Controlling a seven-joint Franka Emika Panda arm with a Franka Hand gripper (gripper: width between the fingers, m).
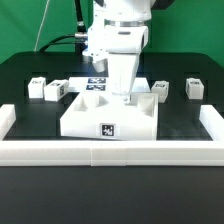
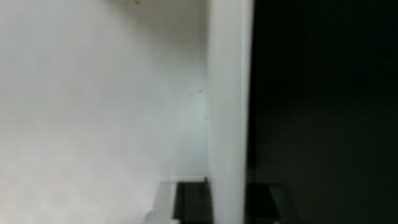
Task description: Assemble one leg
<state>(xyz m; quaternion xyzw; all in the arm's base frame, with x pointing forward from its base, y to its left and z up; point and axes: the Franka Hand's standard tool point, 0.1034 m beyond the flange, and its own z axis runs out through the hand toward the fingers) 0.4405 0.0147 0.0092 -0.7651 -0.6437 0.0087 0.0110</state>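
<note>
The large white tabletop (image 1: 100,115) lies at the table's front, just behind the white front rail. My gripper (image 1: 126,92) reaches down onto its far side. In the wrist view the tabletop (image 2: 98,100) fills one half of the picture, with black table beside it. Its narrow edge wall (image 2: 230,100) runs between my two dark fingers (image 2: 192,205), which press on it from both sides. Two small white legs (image 1: 38,88) (image 1: 58,91) lie at the exterior view's left of the tabletop. Two more legs (image 1: 160,90) (image 1: 195,87) lie at its right. None is held.
The marker board (image 1: 97,82) lies behind the tabletop, partly hidden by the arm. A white rail (image 1: 110,152) frames the black table at the front and both sides (image 1: 7,118) (image 1: 213,118). A green backdrop stands behind.
</note>
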